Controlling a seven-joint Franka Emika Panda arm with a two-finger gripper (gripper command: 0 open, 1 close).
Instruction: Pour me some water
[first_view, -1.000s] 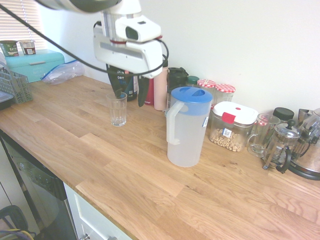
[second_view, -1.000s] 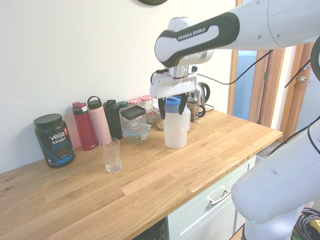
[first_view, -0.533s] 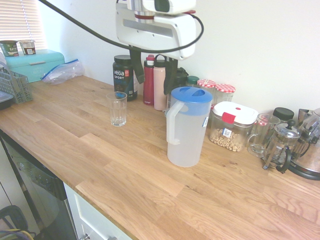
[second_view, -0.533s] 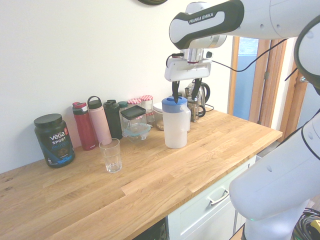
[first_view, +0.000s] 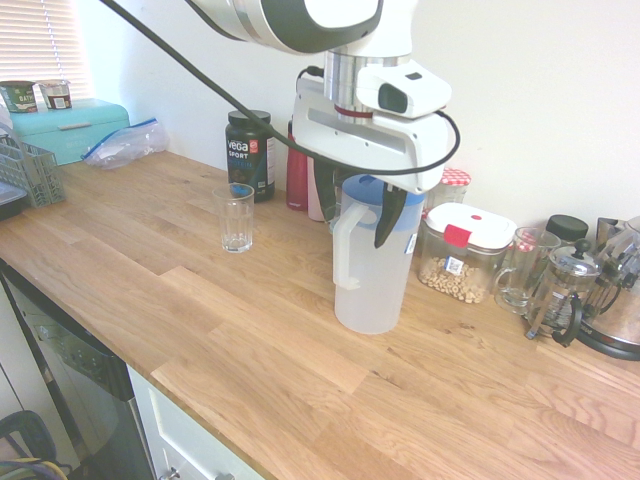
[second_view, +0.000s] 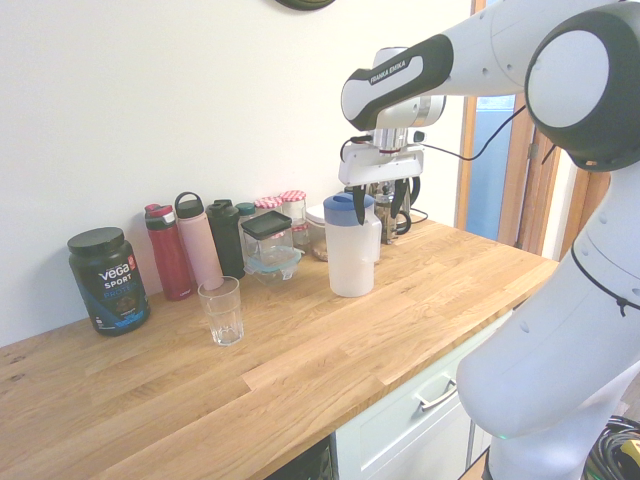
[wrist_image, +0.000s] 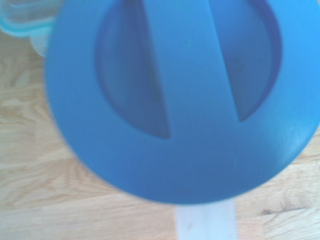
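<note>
Water jug (first_view: 372, 262) upright; fingers (first_view: 387, 215) spread wide astride handle; glass (first_view: 237, 218) well apart.

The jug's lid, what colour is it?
Blue. The lid fills the wrist view, so it shows best there, above the frosted jug.

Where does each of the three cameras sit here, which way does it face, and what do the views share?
First exterior view: off the counter's front edge, facing the wall; the white arm enters from above, its gripper straddling the handle of the tall frosted plastic jug.
Second exterior view: from the counter's other end, with the arm coming in from the picture's right and the gripper at the jug.
Wrist view: straight down on the lid, blurred; no fingers show.
Shared: jug and wooden counter in all three; the small clear ribbed glass in both exterior views.
</note>
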